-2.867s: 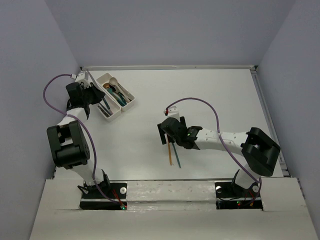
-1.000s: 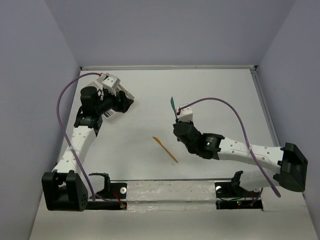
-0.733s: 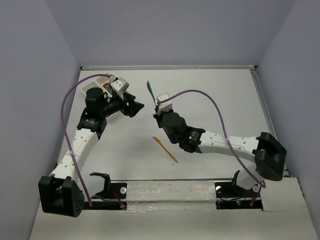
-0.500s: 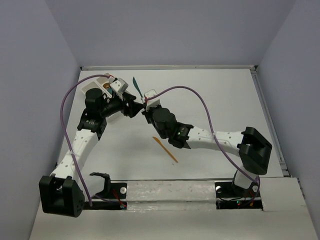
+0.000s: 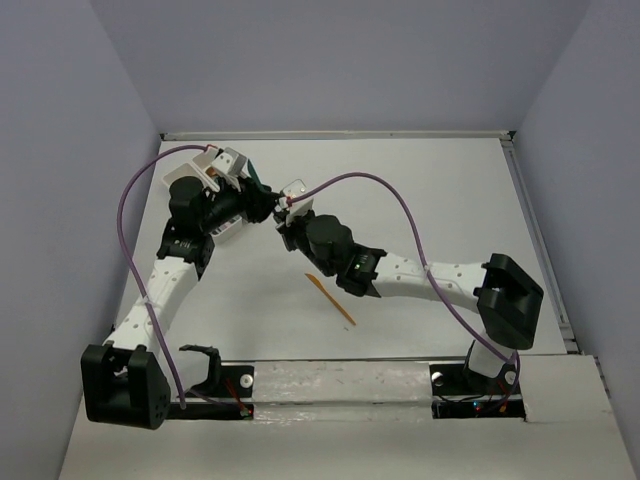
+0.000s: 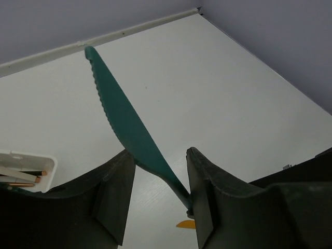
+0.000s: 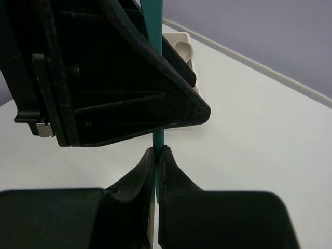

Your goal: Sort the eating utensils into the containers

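The teal knife (image 6: pixel 124 116) is slim and flat, one edge serrated, the tip rounded. It is held in the air over the desk (image 6: pixel 218 93), near the white containers (image 6: pixel 31 161). The right fingers (image 7: pixel 142 174) pinch its handle end. The left fingers (image 6: pixel 116 192) stand apart either side of the blade, with a gap showing. An orange knife (image 5: pixel 330 298) lies on the desk.

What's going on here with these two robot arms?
It looks like a hand-over. The right claw is clamped on the handle of a teal knife, holding its blade inside the open left claw. A white tray nearby holds some cutlery, and an orange knife lies on the table.
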`<action>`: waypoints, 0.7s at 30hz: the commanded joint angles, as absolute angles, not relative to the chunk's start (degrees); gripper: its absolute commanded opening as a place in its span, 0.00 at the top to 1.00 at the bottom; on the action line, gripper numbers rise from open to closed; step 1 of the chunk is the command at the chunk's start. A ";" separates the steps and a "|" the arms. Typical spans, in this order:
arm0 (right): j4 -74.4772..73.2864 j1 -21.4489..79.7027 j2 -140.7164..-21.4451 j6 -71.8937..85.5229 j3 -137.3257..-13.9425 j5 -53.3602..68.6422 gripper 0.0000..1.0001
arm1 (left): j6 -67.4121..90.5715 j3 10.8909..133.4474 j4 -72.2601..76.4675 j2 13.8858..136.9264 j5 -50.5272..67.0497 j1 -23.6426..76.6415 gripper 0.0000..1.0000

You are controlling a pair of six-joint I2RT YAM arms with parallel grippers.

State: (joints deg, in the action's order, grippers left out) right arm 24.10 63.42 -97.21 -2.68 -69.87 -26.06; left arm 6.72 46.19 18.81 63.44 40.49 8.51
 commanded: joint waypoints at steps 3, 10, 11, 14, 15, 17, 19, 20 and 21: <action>28.65 63.54 -96.50 -1.49 -71.81 -24.43 1.00 | 9.41 45.44 23.47 63.46 39.64 8.26 0.77; 23.94 63.54 -96.59 -0.97 -72.24 -27.23 0.83 | 10.02 46.14 21.71 64.07 37.71 5.63 1.00; 23.91 63.54 -96.50 -0.36 -72.51 -27.59 0.83 | 10.11 46.23 21.71 64.42 37.71 4.58 1.00; 12.70 62.50 -94.49 4.30 -71.55 -26.99 0.15 | 10.72 46.32 22.58 66.61 38.85 -3.75 1.00; 10.39 62.49 -93.09 5.35 -70.93 -26.90 0.13 | 11.16 46.32 23.02 67.49 38.15 -8.13 1.00; 3.04 62.49 -91.68 8.60 -69.18 -26.72 0.12 | 11.69 46.67 24.42 71.18 37.88 -11.76 1.00; 0.45 62.49 -89.22 11.84 -66.99 -26.89 0.11 | 12.21 47.54 25.57 76.34 37.53 -15.27 1.00; 0.18 62.49 -88.43 12.91 -64.01 -27.59 0.11 | 13.00 49.03 26.45 78.29 37.36 -16.08 1.00; 0.09 62.49 -87.55 14.66 -62.51 -28.21 0.11 | 13.27 50.17 26.80 82.57 36.66 -16.61 1.00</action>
State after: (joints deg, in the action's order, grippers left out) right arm 7.49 62.92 -92.49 7.07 -67.26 -25.78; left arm 12.01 46.24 22.55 74.28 38.04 -13.89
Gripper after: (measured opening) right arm 0.884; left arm 0.090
